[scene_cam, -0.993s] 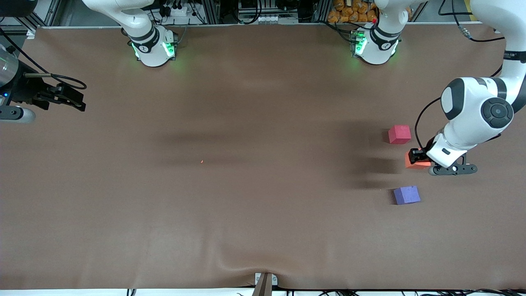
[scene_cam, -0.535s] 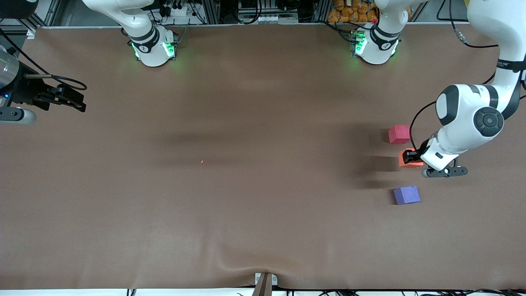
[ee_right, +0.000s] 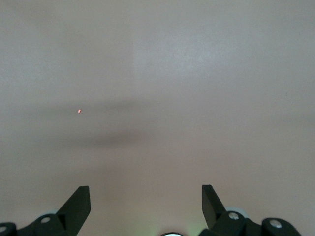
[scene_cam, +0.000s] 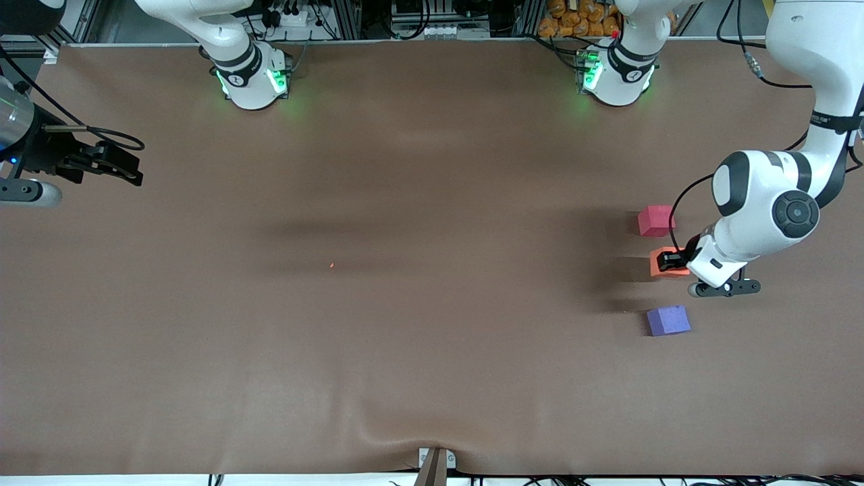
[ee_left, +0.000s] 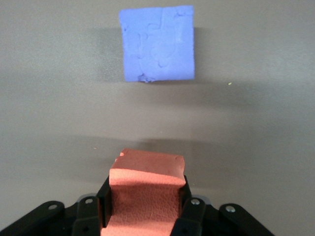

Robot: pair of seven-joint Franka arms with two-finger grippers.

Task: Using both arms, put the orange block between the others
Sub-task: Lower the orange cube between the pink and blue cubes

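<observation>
My left gripper [scene_cam: 669,260] is shut on the orange block [scene_cam: 663,264], holding it low over the brown mat in the gap between the others. The red-pink cube [scene_cam: 655,221] lies farther from the front camera and the purple-blue cube [scene_cam: 668,320] lies nearer. In the left wrist view the orange block [ee_left: 146,189] fills the space between the black fingers [ee_left: 104,201], with the purple-blue cube [ee_left: 157,43] on the mat ahead. My right gripper [scene_cam: 131,169] waits open over the right arm's end of the table; the right wrist view shows only bare mat between its fingers [ee_right: 78,206].
A tiny orange speck [scene_cam: 331,264] lies on the mat near the middle, and the right wrist view also shows this speck [ee_right: 79,111]. The mat is rumpled near a small bracket [scene_cam: 435,462] at the front edge. Both arm bases [scene_cam: 253,77] stand along the top.
My left gripper has carried the orange block a little toward the right arm's end of the table, into line with the two cubes. The right arm has not moved.
</observation>
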